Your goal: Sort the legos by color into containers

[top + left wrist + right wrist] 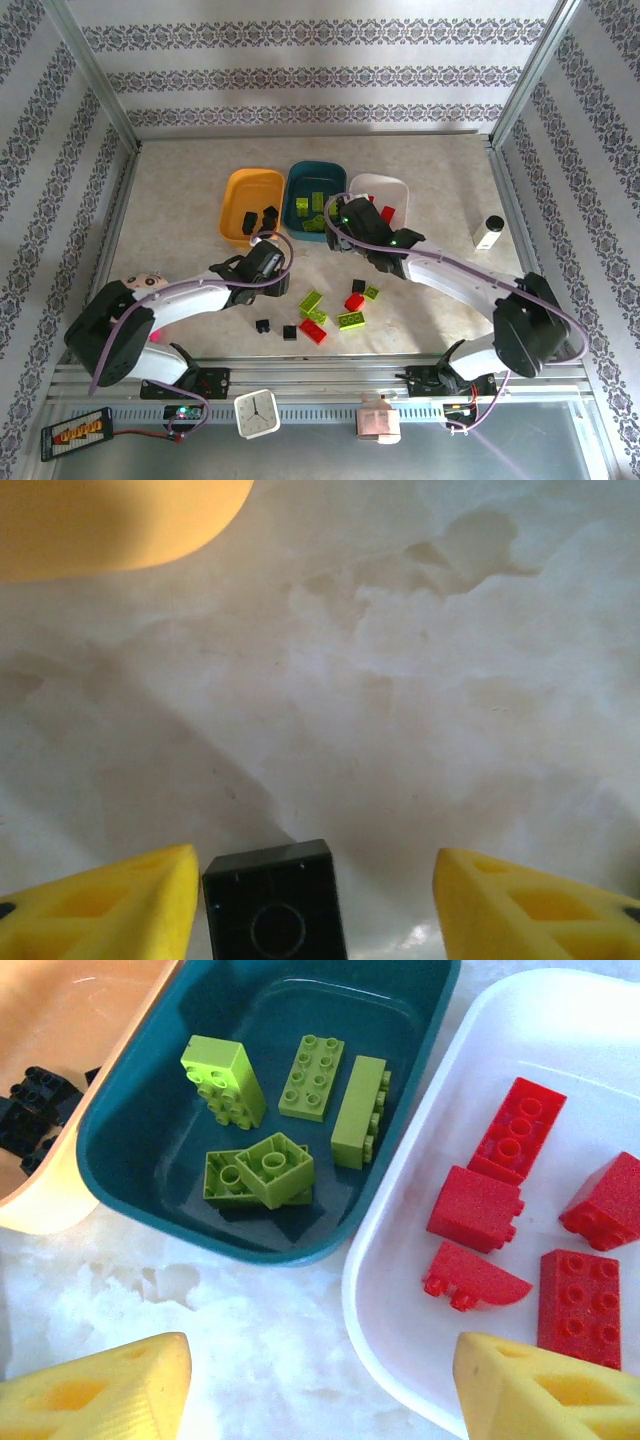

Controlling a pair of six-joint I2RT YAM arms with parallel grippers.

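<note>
My left gripper [315, 882] stands open low over the table, around a black lego [275, 902]. The brick is close to the left finger, and the right finger [520, 900] is apart from it. In the top view this gripper [264, 256] is just in front of the orange-yellow tray [236, 190], which holds black legos [270, 215]. My right gripper [320, 1380] is open and empty, above bare table in front of the teal tray [130, 1160] with several lime legos [272, 1168] and the white tray [385, 1290] with several red legos [475, 1210].
Loose legos lie on the table in front of the trays: lime [351, 320], red [354, 301] and black [263, 325]. A white cylinder with a black cap [489, 233] stands at the right. The enclosure walls stand close at the back and sides.
</note>
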